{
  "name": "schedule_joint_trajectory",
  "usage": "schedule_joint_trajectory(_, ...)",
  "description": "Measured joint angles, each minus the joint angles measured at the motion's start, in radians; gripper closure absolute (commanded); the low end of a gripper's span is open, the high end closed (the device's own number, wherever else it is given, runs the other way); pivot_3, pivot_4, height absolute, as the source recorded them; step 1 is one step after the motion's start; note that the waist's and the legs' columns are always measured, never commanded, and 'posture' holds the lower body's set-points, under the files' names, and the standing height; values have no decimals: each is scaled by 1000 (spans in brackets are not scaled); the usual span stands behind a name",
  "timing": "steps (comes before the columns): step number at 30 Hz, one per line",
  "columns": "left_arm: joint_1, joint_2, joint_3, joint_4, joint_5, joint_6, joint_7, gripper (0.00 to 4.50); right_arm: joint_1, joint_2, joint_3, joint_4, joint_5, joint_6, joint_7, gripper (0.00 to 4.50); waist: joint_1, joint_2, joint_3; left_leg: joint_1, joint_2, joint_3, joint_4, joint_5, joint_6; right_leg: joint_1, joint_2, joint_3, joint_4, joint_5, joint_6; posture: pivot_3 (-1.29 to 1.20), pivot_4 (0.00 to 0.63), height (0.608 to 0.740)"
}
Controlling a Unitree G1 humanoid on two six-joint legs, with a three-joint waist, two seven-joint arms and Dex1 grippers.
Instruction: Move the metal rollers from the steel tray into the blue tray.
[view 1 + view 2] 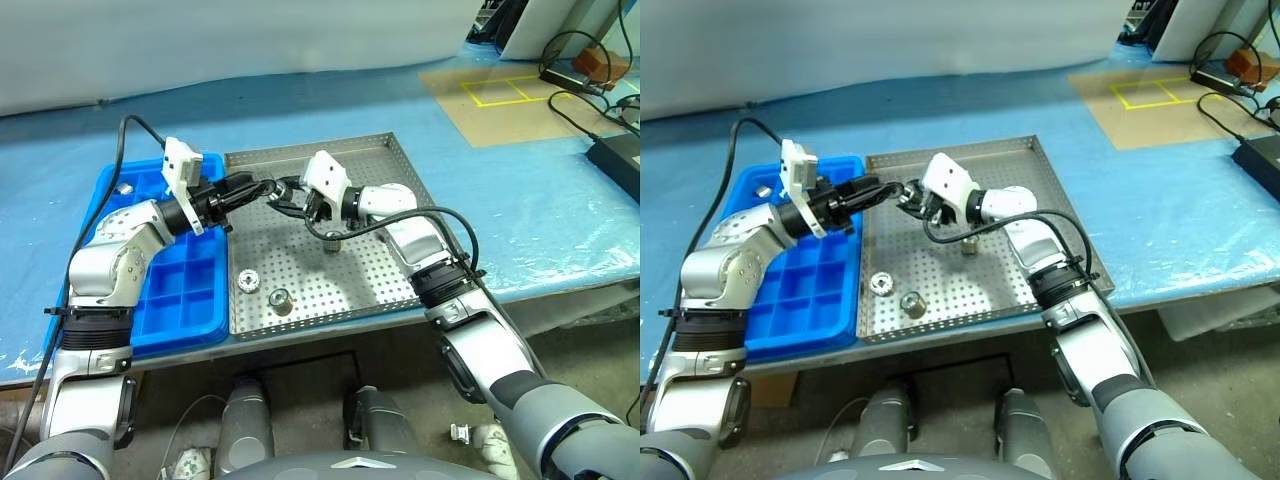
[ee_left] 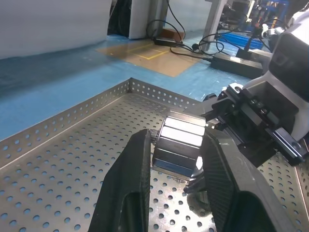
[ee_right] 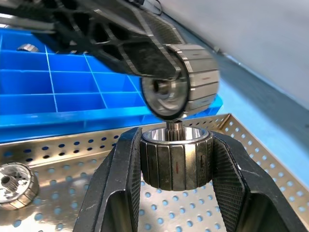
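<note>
The right gripper [image 3: 176, 169] and left gripper [image 2: 176, 154] each clamp one of the metal rollers [image 3: 176, 163], held together above the steel tray [image 1: 390, 270]. Three more lie there; one sits in the blue tray [image 1: 190, 290], so most remains.

The bench [image 1: 520, 230] is covered with a light blue plastic sheet [image 1: 300, 110] that wrinkles and shines under bright overhead light. Along its far edge hangs a pale grey-white curtain [image 1: 230, 40]. Toward the far right of the bench lies a brown cardboard panel [image 1: 500, 100] marked with yellow tape [image 1: 505, 92] in rectangles. Black cables [image 1: 575, 105] loop across that panel and run to a black box [image 1: 615, 160] at the right edge; a small orange-brown item [image 1: 592, 63] sits beside them. Below the bench's near edge the floor [image 1: 600, 350] is grey concrete. In the left wrist view, blue bins [image 2: 239, 38] stand in the far background.
</note>
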Motion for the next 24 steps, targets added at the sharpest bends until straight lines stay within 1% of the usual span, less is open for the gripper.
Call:
schedule_joint_trajectory(4, -17, 7, 53, -34, -18, -1, 31, 3346, 29, -27, 32, 57, -46, -31, 3, 2843, 2, 0, 0, 0, 0, 0, 1, 0, 0, 1, 0, 0, -1, 0, 0, 15, 150, 740)
schedule_joint_trajectory(8, -2, 7, 55, -54, -21, 1, 45, 3346, 44, -51, 48, 76, -82, -80, 6, 2843, 3, 0, 0, 0, 0, 0, 1, 0, 0, 1, 0, 0, -1, 0, 0, 22, 150, 740)
schedule_joint_trajectory(10, 8, 7, 55, -59, -20, 1, 54, 3346, 47, -54, 44, 76, -78, -81, 6, 2843, 3, 0, 0, 0, 0, 0, 1, 0, 0, 1, 0, 0, 0, 0, 0, 21, 150, 740)
schedule_joint_trajectory(13, 25, 9, 57, -77, -20, 0, 76, 3346, 43, -40, 3, 73, -35, -47, 9, 2843, 2, 0, 0, 0, 0, 0, 1, -1, 2, 1, 0, 0, 0, 0, 0, 22, 150, 740)
schedule_joint_trajectory(16, 74, 33, 103, -84, -19, -5, 109, 3346, 5, 2, -44, 73, 23, 19, 9, 2843, -6, 0, 0, 1, 0, 0, 1, -1, 2, 1, 1, 0, 1, 0, 0, 39, 150, 740)
schedule_joint_trajectory(19, 148, 57, 172, -90, -12, -14, 151, 3346, -47, 41, -62, 80, 34, 36, -5, 2843, -8, 0, 0, 2, 2, 0, 0, -1, 2, 1, 2, 0, 1, 0, 0, 69, 150, 740)
schedule_joint_trajectory(22, 212, 68, 227, -95, 9, -31, 209, 3346, -104, 118, -52, 188, 3, -25, -53, 2843, -1, 0, 0, 1, 2, -1, 0, -1, 2, 1, 2, 0, 0, 0, -1, 120, 150, 740)
schedule_joint_trajectory(24, 246, 72, 256, -98, 34, -48, 258, 3346, -148, 189, -50, 313, -19, -66, -112, 2843, 1, 0, 0, 1, 1, -1, 0, -2, 2, 1, 2, 0, 0, 0, -1, 160, 150, 740)
